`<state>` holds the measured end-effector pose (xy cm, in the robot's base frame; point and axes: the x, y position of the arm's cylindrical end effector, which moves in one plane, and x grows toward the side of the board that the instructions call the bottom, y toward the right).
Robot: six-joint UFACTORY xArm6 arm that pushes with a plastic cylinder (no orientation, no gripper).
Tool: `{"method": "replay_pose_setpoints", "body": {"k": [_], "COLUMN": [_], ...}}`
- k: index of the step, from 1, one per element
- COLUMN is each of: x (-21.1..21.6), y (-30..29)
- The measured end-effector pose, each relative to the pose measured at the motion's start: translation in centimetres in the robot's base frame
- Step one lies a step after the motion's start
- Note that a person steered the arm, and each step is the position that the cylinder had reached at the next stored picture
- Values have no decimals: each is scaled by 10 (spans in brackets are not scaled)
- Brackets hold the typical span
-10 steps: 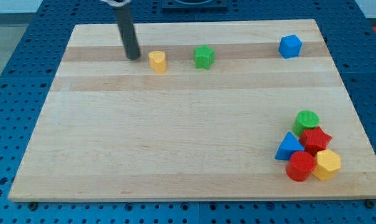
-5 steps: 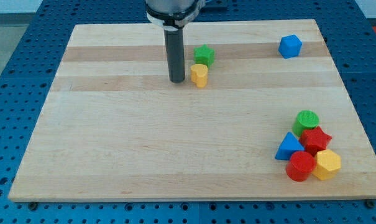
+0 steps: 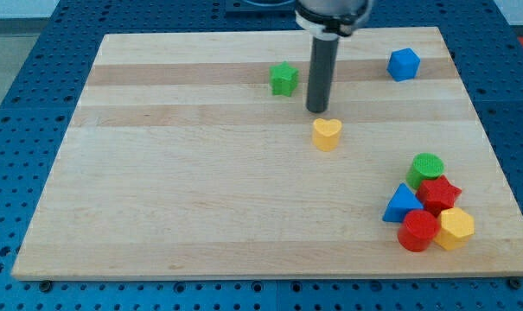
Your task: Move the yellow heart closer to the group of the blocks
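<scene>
- I carry no jaws at all, so there is no jaw state to give; I end in a straight dark rod, and my tip [image 3: 318, 111] rests on the wooden surface [image 3: 200, 199].
- My tip stands just above the yellow heart [image 3: 327, 134] in the view, a little to its left, very close to it; whether the two touch I cannot tell.
- Change over the last second: the yellow heart was near the surface's upper left, left of the green star-like block [image 3: 283, 79]. It has since travelled past and below that block, and now sits nearer the middle of the surface, lower and further to the view's right.
- My rod has followed it across, from the view's left of the green block to its right.
- The green star-like block looks undisturbed, as does the blue block [image 3: 404, 64] at the upper right.
- The group lies at the view's lower right: green cylinder [image 3: 427, 166], red star [image 3: 439, 193], blue triangle [image 3: 403, 205], red cylinder and yellow hexagon-like block [image 3: 456, 228], all packed together.
- Meaning for the task: the gap to the group has clearly shrunk, but the heart is still well apart from it.
- My judgement: with my tip above and left of the heart, further pushing down and rightward should carry it toward the group.
</scene>
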<state>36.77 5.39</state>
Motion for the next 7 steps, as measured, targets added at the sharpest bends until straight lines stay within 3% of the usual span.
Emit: {"method": "replay_pose_setpoints", "body": {"k": [1,3,5,7], "x": [13,93,92,128], "y": [-19,34,36,72]}}
